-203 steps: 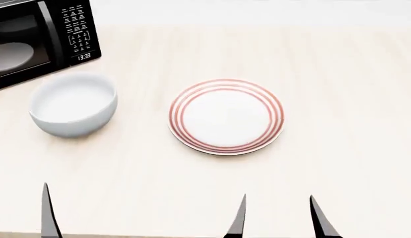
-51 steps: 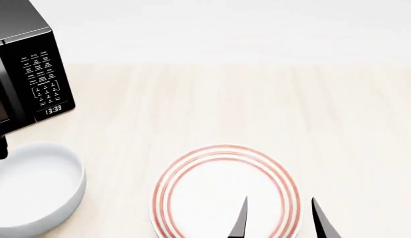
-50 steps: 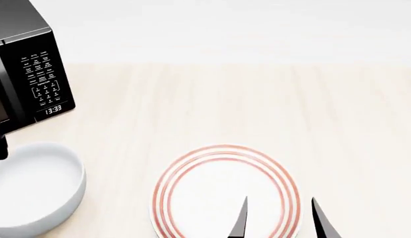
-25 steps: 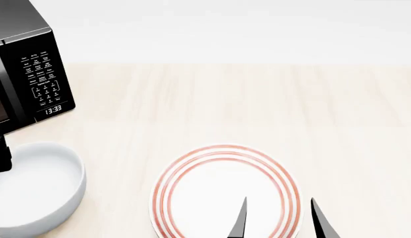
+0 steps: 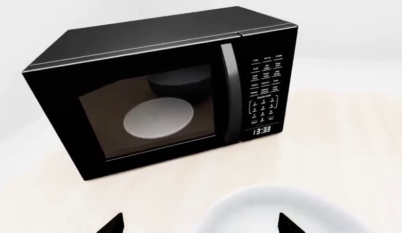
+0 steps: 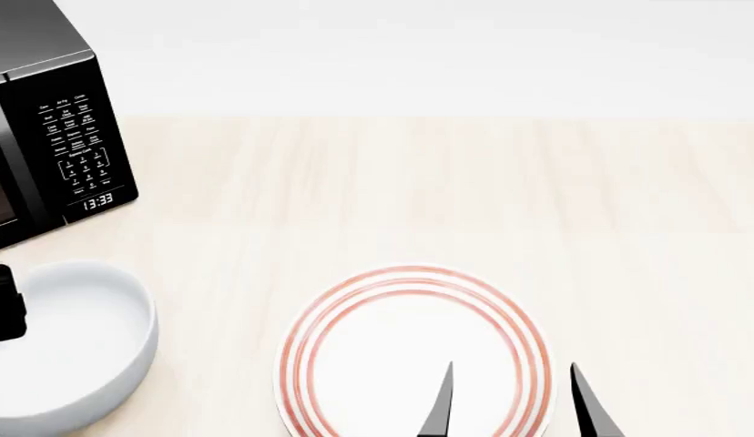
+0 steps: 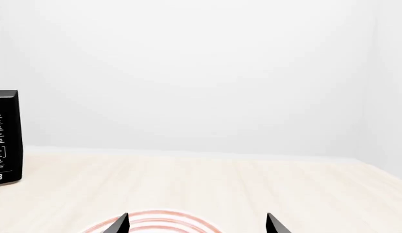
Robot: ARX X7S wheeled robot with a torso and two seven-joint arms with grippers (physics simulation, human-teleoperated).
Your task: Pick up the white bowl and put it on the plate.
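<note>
one white bowl (image 6: 64,360) sits at the lower left of the head view, on the pale wooden table (image 6: 450,191), apart from the one plate (image 6: 413,350) at lower centre. one black microwave (image 6: 43,137) fills the upper left, with one pale dish (image 5: 158,118) behind its door. the left gripper (image 5: 199,224) hangs over the bowl's left rim, fingertips spread wide with nothing between them. the right gripper (image 6: 511,401) is above the plate's right part, its two tips parted and empty.
</note>
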